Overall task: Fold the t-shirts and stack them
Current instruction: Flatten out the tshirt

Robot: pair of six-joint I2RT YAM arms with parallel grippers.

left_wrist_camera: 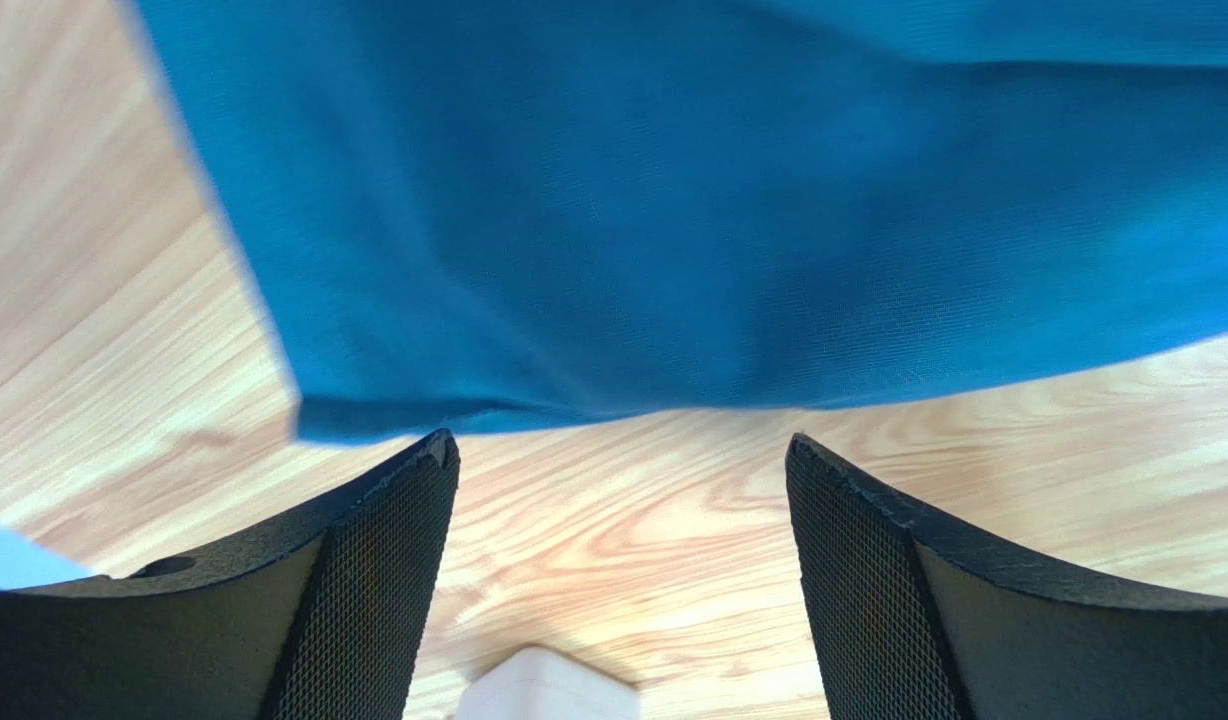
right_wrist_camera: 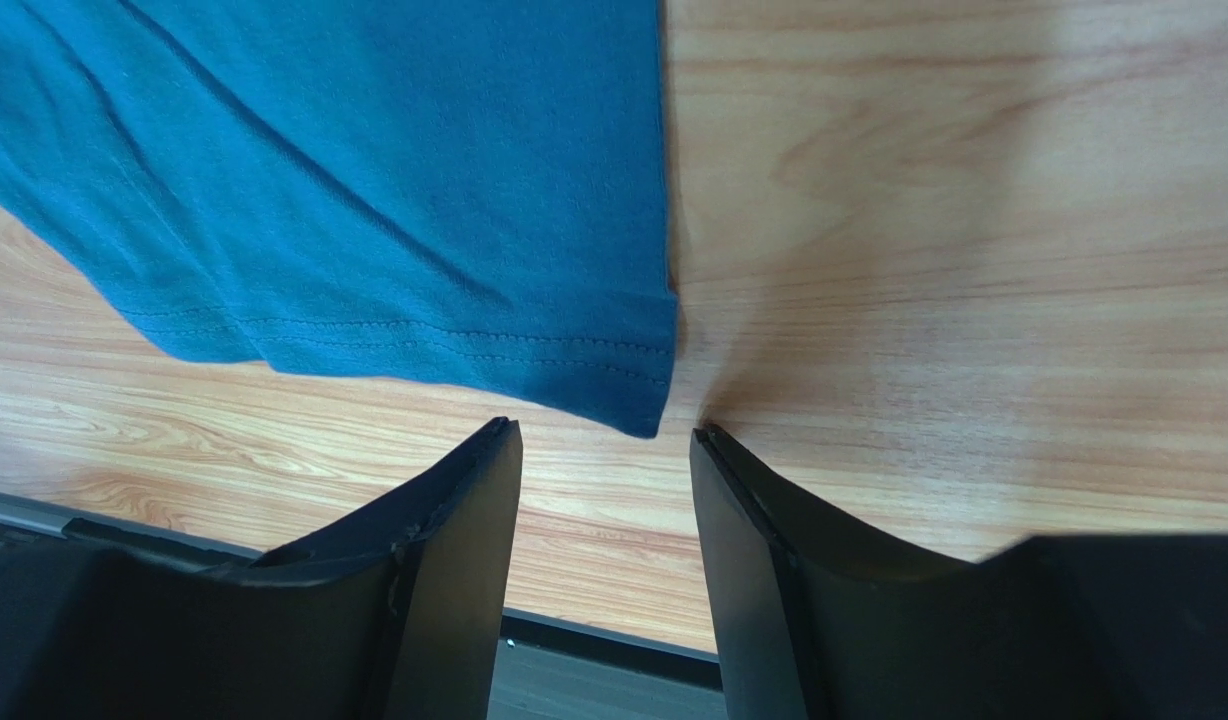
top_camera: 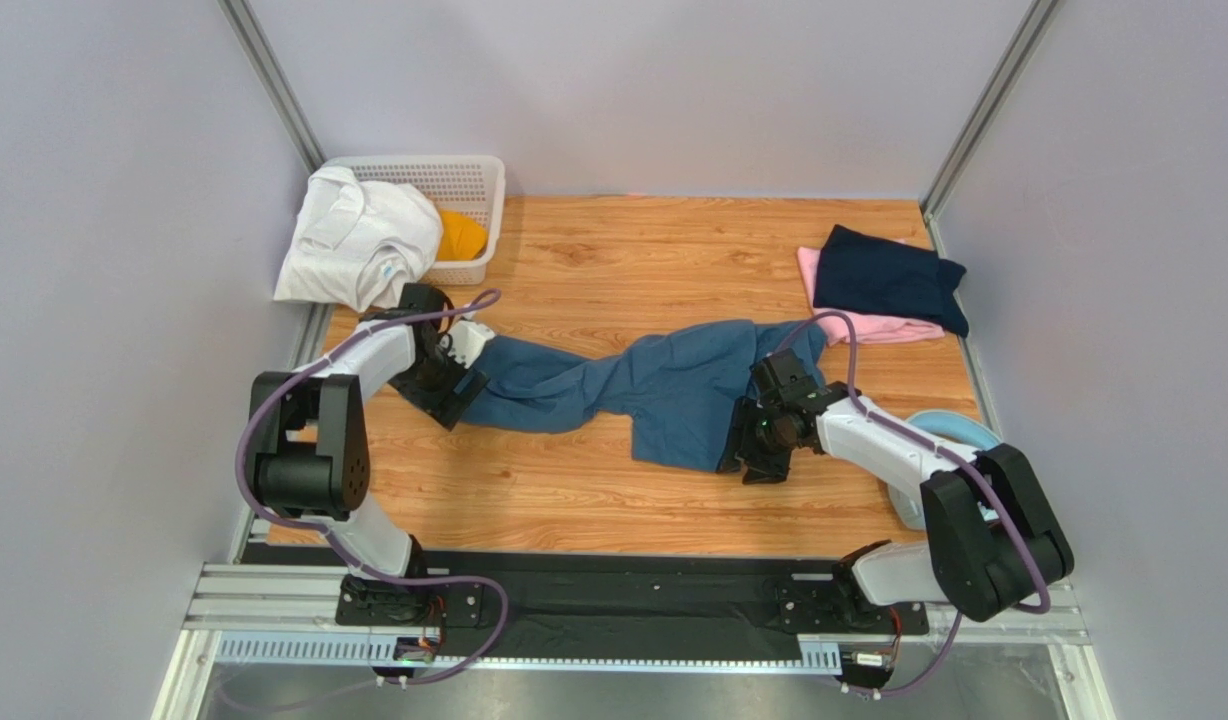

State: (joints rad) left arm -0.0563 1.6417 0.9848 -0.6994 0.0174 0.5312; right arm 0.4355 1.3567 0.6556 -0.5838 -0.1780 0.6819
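Blue shirt: the blue shirt [top_camera: 650, 393] lies rumpled on the surface [top_camera: 620, 255], drawn out long between the two hands, with one end in front of each.
Left hand: the left hand [left_wrist_camera: 620, 450] is spread wide and has hold of nothing. Bare wood shows between its fingers, and the cloth edge, somewhat blurred, lies just beyond the fingertips.
Right hand: the right hand [right_wrist_camera: 605, 435] is about half spread and holds nothing. The stitched hem corner lies flat just ahead of the gap, a little toward its right finger.
Why the hands stand so: each hand seems to face one end so the shirt can be taken at two points and pulled flat before folding.
Finished pile: a navy shirt [top_camera: 888, 278] lies folded on a pink shirt [top_camera: 891, 330], beyond the right hand and off to its right. This is probably where the stack is being built.
Waiting: a white garment [top_camera: 350, 233] hangs over the basket [top_camera: 470, 177] and an orange garment [top_camera: 460, 236] lies inside it, both beyond the left hand.
Step in hand: by my reading, reaching for a grip; the folding of this shirt is not yet begun.
Risk: the right fingers may pinch only the thin hem corner, which could slip free.
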